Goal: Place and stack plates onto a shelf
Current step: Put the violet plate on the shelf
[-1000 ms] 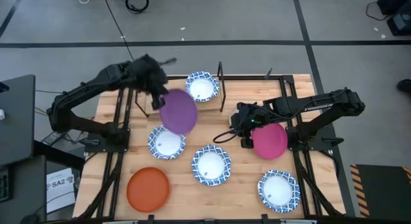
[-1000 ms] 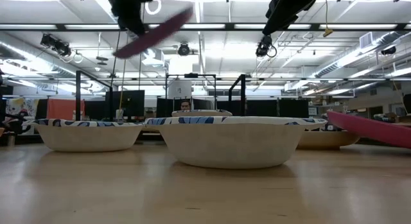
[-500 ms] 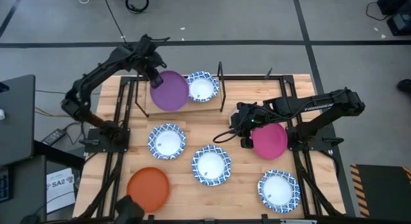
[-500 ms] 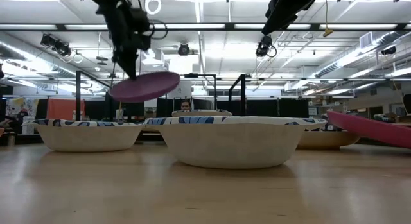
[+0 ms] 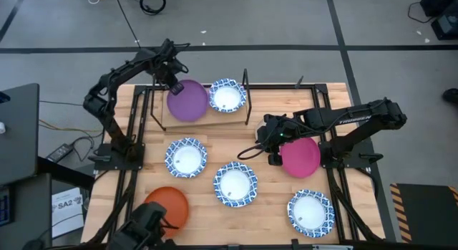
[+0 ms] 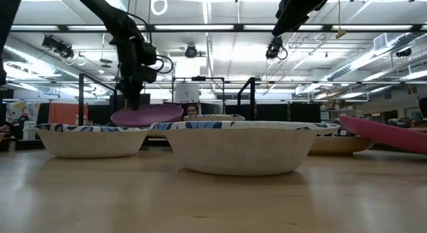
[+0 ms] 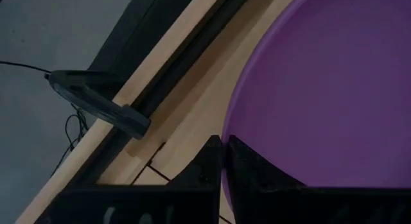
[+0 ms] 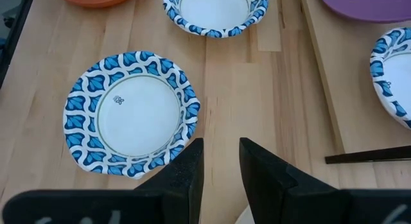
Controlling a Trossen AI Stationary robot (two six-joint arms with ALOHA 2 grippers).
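Purple plate goes onto the shelf.

The left gripper pinches the rim of the purple plate, just over the shelf beside a blue-rimmed plate. The right gripper hangs with fingers parted, empty, beside the magenta plate.

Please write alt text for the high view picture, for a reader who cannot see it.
The left claw holds a purple plate over the shelf, beside a blue-patterned plate. The right claw hovers over the table next to a magenta plate; three patterned plates and an orange plate lie on the table.
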